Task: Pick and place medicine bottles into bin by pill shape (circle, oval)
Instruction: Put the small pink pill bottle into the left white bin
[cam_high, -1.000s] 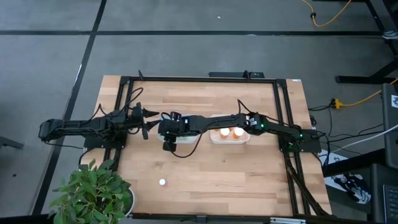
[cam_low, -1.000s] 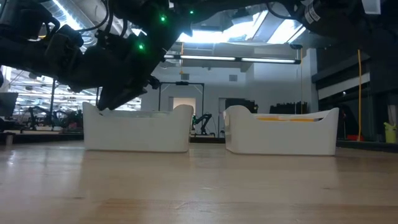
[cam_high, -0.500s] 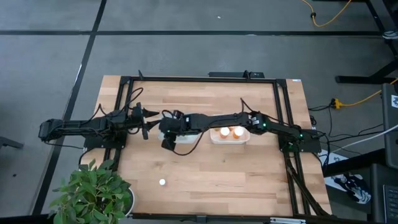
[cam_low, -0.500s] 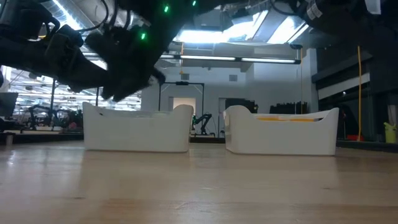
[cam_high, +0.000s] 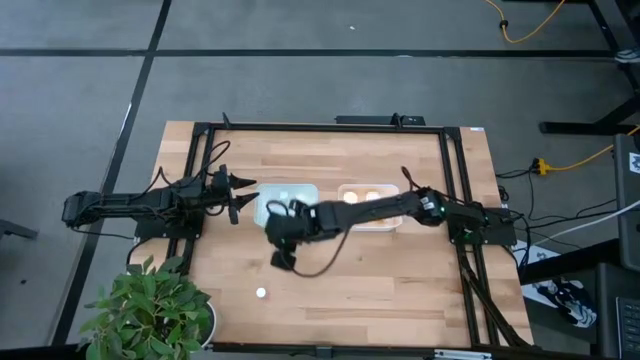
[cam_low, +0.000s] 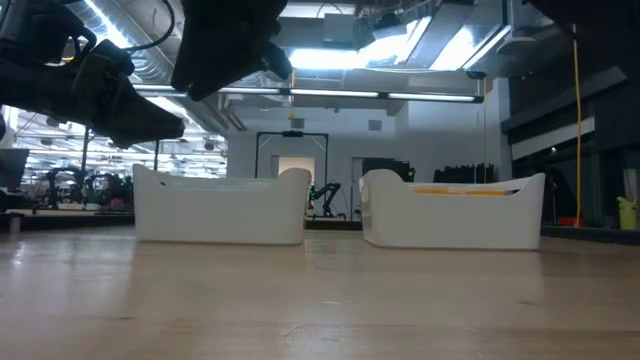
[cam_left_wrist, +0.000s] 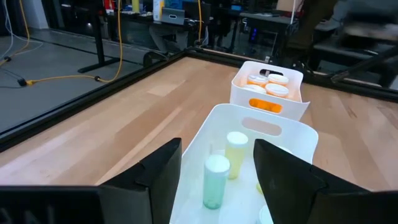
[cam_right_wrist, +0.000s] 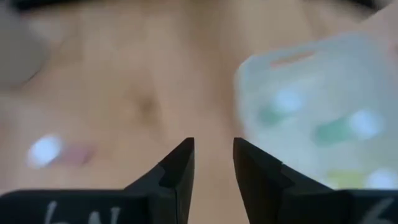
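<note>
Bottle (cam_high: 261, 294) left alone on the front boards, so my right gripper (cam_right_wrist: 213, 163) heads over, fingers slightly parted, nothing between them. Left gripper (cam_left_wrist: 217, 168) waits open by the pale-bottle bin (cam_high: 300, 190); orange ones fill the far bin (cam_left_wrist: 296, 79), sorted by pill shape I guess.

Two white bins sit on the surface (cam_high: 400, 280): a left bin (cam_high: 262, 205) and a right bin (cam_high: 368, 222); two orange-bodied bottles (cam_high: 372, 197) show in the right bin from above; one lone white-capped bottle (cam_high: 261, 294) stands at seven o'clock; one potted plant (cam_high: 150, 310); two arms.
</note>
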